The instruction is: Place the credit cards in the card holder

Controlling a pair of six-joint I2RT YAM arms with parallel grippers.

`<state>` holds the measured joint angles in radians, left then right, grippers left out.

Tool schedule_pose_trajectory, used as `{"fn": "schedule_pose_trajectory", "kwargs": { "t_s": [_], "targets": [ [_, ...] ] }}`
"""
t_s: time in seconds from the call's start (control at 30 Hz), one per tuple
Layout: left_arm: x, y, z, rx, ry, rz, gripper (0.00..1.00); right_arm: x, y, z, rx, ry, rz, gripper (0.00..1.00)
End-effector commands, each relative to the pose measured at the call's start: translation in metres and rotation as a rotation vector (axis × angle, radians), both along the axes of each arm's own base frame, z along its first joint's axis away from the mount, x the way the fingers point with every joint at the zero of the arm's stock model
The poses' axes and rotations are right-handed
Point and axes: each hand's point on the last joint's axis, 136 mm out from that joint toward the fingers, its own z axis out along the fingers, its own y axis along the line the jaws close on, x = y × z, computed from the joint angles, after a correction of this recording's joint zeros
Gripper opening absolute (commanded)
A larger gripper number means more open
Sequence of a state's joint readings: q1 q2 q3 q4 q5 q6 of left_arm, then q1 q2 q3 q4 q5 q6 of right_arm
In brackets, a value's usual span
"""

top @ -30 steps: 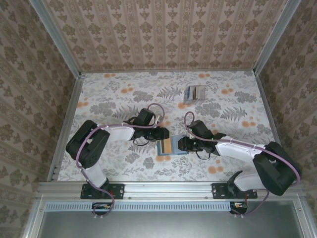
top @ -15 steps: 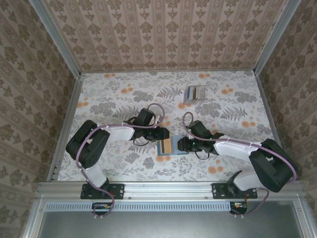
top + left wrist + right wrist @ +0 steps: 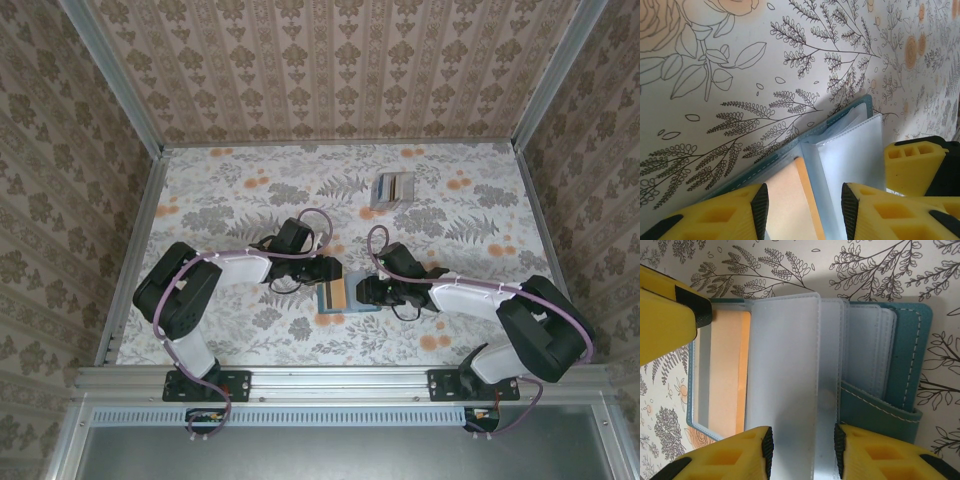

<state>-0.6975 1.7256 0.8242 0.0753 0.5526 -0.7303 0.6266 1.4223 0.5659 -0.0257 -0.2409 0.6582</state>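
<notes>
The left claw (image 3: 804,200) has its fingers apart with an orange card (image 3: 785,200) and a clear pocket (image 3: 850,150) between them. The right claw (image 3: 800,440) has its fingers apart over the open card holder (image 3: 910,340), but I cannot tell if either claw squeezes, as the fingers are cut off. The orange card sits inside the holder, the other credit cards (image 3: 393,188) stand in a clear holder far off on the table (image 3: 220,200), and the right arm (image 3: 540,335) has bent in a little since before.
</notes>
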Motion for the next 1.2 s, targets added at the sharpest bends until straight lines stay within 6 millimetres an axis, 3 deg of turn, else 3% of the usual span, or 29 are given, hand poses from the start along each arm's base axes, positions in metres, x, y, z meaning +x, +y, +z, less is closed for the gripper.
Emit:
{"fn": "schedule_pose_trajectory", "kwargs": {
  "t_s": [0.0, 0.5, 0.73, 0.9, 1.1, 1.17],
  "targets": [
    [0.0, 0.003, 0.0, -0.008, -0.002, 0.004, 0.46, -0.003, 0.004, 0.003, 0.019, 0.004, 0.006, 0.4],
    [0.0, 0.0, -0.001, -0.018, 0.005, -0.005, 0.46, 0.003, 0.018, 0.02, 0.1, -0.036, 0.026, 0.4],
    [0.0, 0.006, 0.002, -0.019, 0.001, 0.003, 0.46, 0.008, 0.029, 0.021, 0.127, -0.035, 0.042, 0.2],
    [0.0, 0.01, 0.004, -0.025, -0.001, 0.006, 0.46, 0.009, 0.037, 0.02, 0.152, -0.029, 0.057, 0.14],
    [0.001, 0.019, 0.006, -0.032, -0.002, 0.027, 0.46, 0.011, 0.049, 0.028, 0.212, -0.04, 0.07, 0.14],
    [0.003, 0.022, 0.009, -0.038, -0.007, 0.036, 0.46, 0.013, 0.054, 0.033, 0.233, -0.046, 0.077, 0.21]
  ]
}}
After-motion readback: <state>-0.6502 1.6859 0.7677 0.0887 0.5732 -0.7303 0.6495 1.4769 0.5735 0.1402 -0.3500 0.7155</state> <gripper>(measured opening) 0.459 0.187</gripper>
